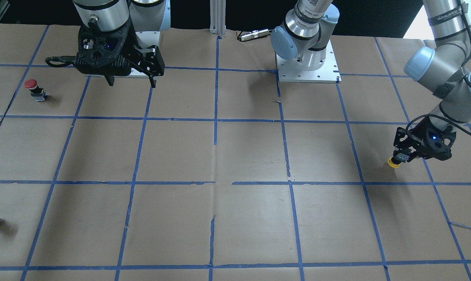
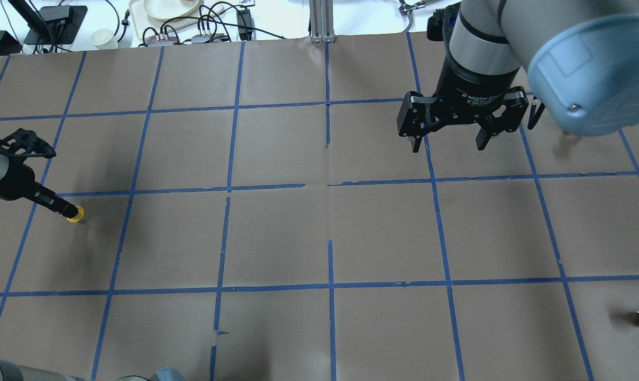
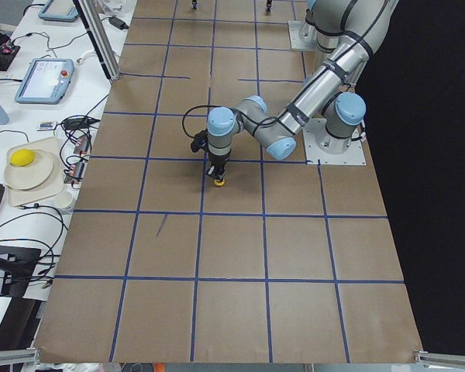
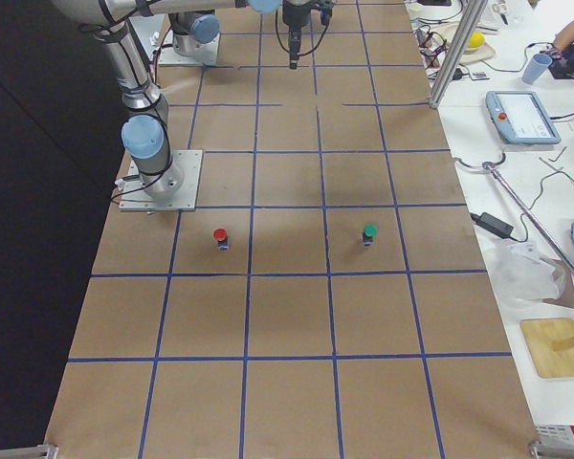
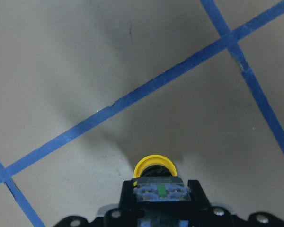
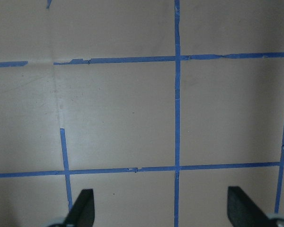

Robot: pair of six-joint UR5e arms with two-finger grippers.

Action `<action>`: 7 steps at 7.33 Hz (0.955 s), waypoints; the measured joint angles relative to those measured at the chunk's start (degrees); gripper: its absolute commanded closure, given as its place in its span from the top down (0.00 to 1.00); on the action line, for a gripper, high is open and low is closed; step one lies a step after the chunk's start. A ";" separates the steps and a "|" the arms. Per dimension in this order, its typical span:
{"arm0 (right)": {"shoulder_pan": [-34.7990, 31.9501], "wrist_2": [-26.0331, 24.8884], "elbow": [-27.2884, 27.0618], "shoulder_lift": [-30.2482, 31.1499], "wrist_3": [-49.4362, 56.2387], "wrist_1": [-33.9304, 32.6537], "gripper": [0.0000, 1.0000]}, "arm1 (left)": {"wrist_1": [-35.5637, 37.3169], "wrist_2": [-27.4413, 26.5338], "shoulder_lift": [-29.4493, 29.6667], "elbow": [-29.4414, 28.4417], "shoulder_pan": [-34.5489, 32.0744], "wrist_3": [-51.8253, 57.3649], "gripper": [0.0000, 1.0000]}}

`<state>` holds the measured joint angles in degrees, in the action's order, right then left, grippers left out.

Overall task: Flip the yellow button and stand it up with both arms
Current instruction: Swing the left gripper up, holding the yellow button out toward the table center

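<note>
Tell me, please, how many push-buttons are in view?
3: the yellow button held in the left gripper, the red button standing near the right arm's base, the green-capped button standing farther from the robot. None seems hidden.

One yellow button (image 1: 393,163), one red button (image 1: 30,84), one green button (image 4: 369,232), two arms (image 1: 430,66) (image 1: 103,15)

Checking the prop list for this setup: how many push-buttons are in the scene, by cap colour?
yellow button: 1
red button: 1
green button: 1
Total: 3
</note>
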<state>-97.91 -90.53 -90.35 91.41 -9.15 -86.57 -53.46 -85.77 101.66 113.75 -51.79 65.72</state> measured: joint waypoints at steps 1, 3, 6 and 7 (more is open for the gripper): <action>0.00 0.00 0.00 0.00 0.01 0.00 1.00 | -5.34 3.44 -2.67 -0.72 -1.16 -4.04 0.18; 0.00 0.00 0.00 0.00 0.01 0.00 1.00 | -15.98 13.30 -7.54 -3.12 -8.60 -15.93 0.18; 0.00 0.00 0.00 0.00 -0.03 0.00 1.00 | -21.89 38.56 -10.64 -5.19 -22.46 -34.52 0.18; 0.00 0.00 0.00 0.00 -0.03 0.00 1.00 | -22.54 50.20 -10.73 -4.42 -24.56 -38.35 0.18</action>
<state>-97.91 -90.53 -90.35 91.41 -9.18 -86.57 -76.00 -35.56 90.93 109.33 -76.35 27.37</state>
